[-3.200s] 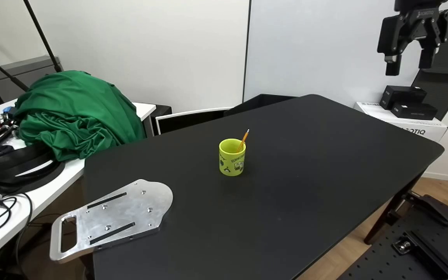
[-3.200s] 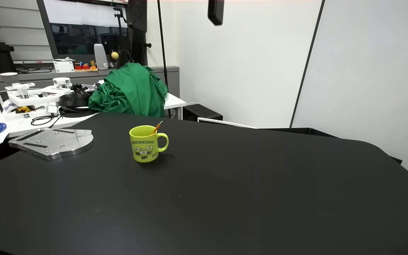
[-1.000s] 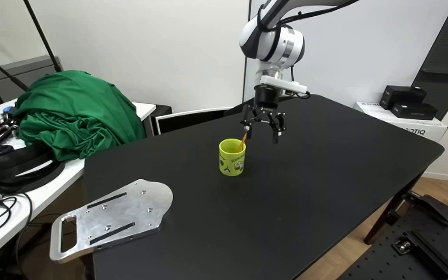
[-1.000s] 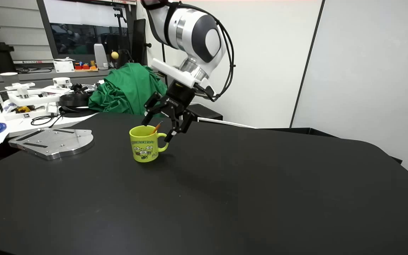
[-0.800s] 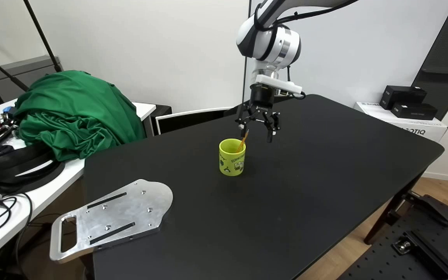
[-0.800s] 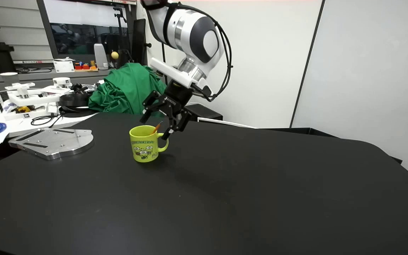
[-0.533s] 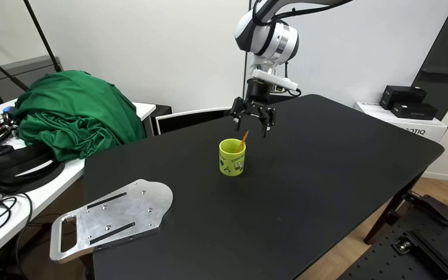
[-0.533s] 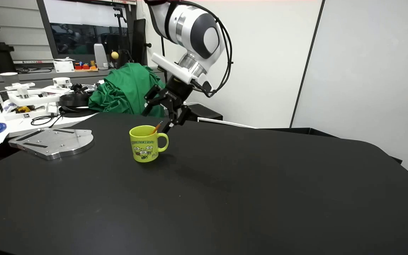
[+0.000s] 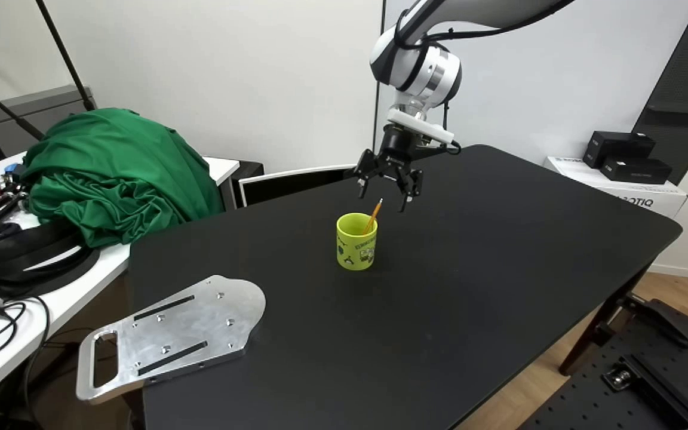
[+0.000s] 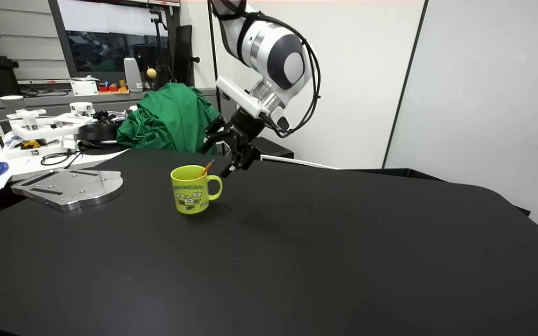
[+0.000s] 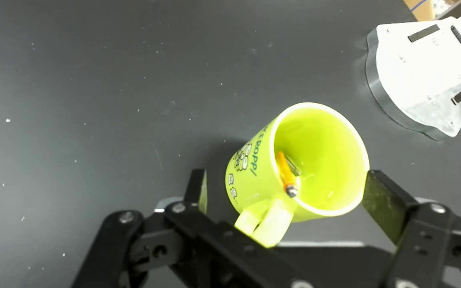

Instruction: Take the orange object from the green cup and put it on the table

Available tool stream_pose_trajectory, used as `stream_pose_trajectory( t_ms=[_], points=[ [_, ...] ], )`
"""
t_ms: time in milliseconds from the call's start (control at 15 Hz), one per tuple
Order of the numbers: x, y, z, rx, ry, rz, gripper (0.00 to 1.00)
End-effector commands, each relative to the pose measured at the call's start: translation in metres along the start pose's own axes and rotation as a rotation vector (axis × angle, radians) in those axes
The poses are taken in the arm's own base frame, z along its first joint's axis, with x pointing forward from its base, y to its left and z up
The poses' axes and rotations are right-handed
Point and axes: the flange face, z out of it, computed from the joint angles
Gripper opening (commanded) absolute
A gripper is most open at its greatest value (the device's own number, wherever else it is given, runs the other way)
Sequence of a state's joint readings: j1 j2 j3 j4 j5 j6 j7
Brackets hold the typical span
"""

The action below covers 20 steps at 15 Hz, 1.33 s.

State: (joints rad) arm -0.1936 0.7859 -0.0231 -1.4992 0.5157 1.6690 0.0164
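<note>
– Gripper (image 9: 383, 199) has come across and down since the earlier frame: it was high by the picture's edge, now it hangs tilted near our green cup (image 10: 188, 192). Arm (image 10: 273, 56) came with it. Cup hasn't shifted.

– Copy. Grip state?

– Released. Jaws spread wide. We get both fingertips (image 11: 386, 204) in the wrist view, one to either side of the cup (depth is hard to judge there, but in an exterior view we see a gap between them and the rim (image 9: 350, 233)).

– And the orange stick (image 11: 285, 170)?

– Still in the cup. Leans against the rim on the side with the handle (image 11: 277, 224), metal end up. In both exterior views we see its top poke above the rim; lower end is hard to make out.

– Cup's footing?

– Upright on our black table (image 10: 343, 261), cartoon print on its wall.

– Anything we should log around it?

– Silver metal plate (image 9: 197, 322) lies apart from the cup and overhangs the table edge. White desk (image 9: 78, 295) next to the table carries a green cloth heap (image 9: 117, 161). Black boxes (image 9: 636, 171) sit on a white carton (image 9: 583, 173) past the other end.
</note>
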Motion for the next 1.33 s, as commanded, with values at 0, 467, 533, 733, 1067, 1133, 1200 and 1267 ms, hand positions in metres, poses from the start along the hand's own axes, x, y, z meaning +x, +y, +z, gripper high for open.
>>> stream_pose_trajectory(
  t_ms=[0, 467, 533, 733, 1067, 1133, 1200, 1267],
  points=[
    [0.012, 0.002, 0.002, 0.053, -0.082, 0.118, 1.00],
    [0.011, -0.001, 0.013, 0.117, -0.229, 0.197, 1.00],
    [0.013, 0.001, 0.013, 0.122, -0.242, 0.204, 1.00],
    [0.022, 0.017, 0.002, 0.158, -0.277, 0.243, 1.00],
    [0.034, 0.041, -0.006, 0.224, -0.341, 0.312, 1.00],
    [0.036, 0.044, -0.005, 0.237, -0.361, 0.324, 1.00],
    [0.037, 0.048, -0.003, 0.247, -0.378, 0.332, 1.00],
    [0.039, 0.050, 0.000, 0.256, -0.399, 0.342, 1.00]
  ],
)
